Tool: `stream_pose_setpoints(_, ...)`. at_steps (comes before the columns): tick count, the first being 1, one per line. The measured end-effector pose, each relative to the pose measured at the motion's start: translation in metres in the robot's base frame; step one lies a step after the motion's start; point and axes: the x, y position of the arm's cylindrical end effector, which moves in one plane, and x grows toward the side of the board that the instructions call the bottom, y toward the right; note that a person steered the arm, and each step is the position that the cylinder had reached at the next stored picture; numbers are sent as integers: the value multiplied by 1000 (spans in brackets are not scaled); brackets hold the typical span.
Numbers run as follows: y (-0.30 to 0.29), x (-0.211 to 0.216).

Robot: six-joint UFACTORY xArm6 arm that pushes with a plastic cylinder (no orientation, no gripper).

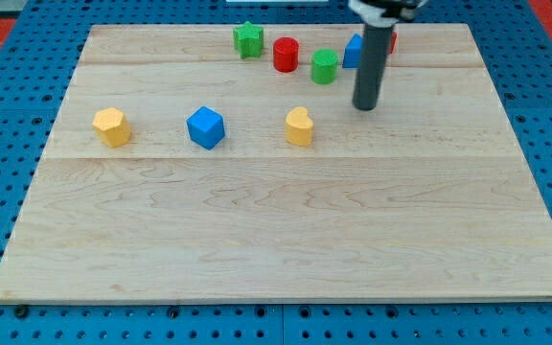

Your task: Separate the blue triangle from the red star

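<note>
Far left on the counter: yellow hexagon, then blue cube, yellow heart, all well apart from the work. Along the top: green star, red cylinder, green cylinder. Next, blue triangle and red star, mostly hidden behind the rod, apparently still close together. No claw here, so nothing gripped: only my tip, upright, just below the pair, probably placed to wedge between.
</note>
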Motion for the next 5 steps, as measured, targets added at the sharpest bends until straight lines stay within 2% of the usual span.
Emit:
stream_pose_setpoints(2, 36, -38)
stream_pose_setpoints(3, 76, -41)
stream_pose_setpoints(4, 116, -87)
stream_pose_setpoints(5, 111, -128)
